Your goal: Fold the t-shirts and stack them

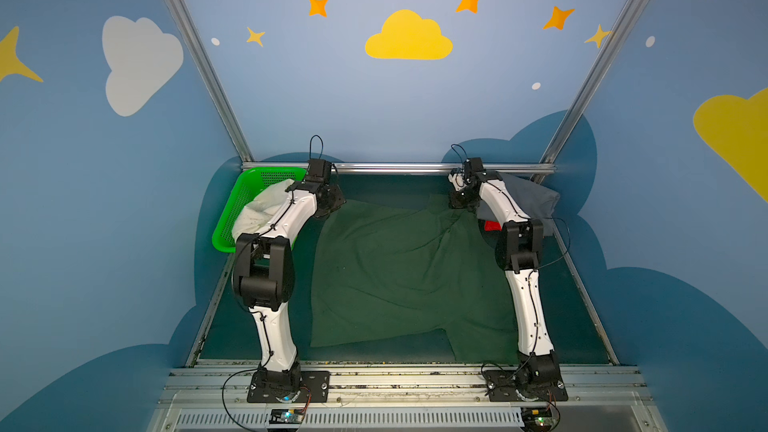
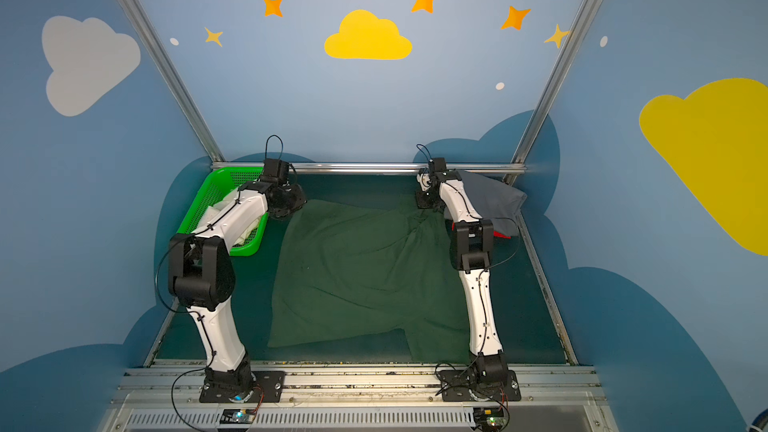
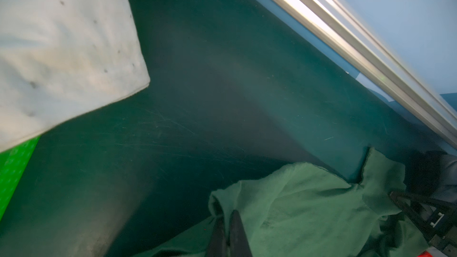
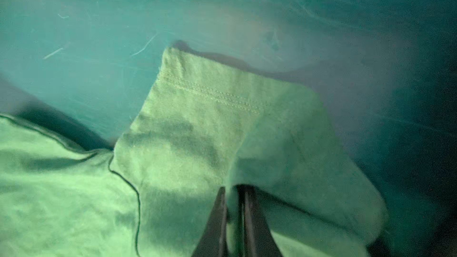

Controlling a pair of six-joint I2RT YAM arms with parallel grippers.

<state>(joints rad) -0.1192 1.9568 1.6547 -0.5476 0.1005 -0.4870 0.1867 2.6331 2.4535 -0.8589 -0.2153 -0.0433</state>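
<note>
A large dark green t-shirt (image 1: 395, 276) (image 2: 361, 276) lies spread and wrinkled on the mat in both top views. My left gripper (image 1: 332, 205) (image 3: 227, 215) is at its far left corner, shut on a pinch of the green cloth. At the far right corner, the right gripper (image 1: 457, 201) (image 4: 232, 187) is shut on the stitched sleeve of the same shirt (image 4: 210, 119). A grey t-shirt (image 1: 528, 197) lies at the back right with a bright red t-shirt (image 1: 492, 225) peeking from under it. A cream-white t-shirt (image 1: 257, 209) (image 3: 61, 53) fills the basket.
The bright green plastic basket (image 1: 237, 201) stands at the back left beside my left arm. A metal rail (image 1: 395, 168) runs along the back edge of the dark teal mat (image 1: 374, 187), close behind both grippers. Blue walls enclose the sides.
</note>
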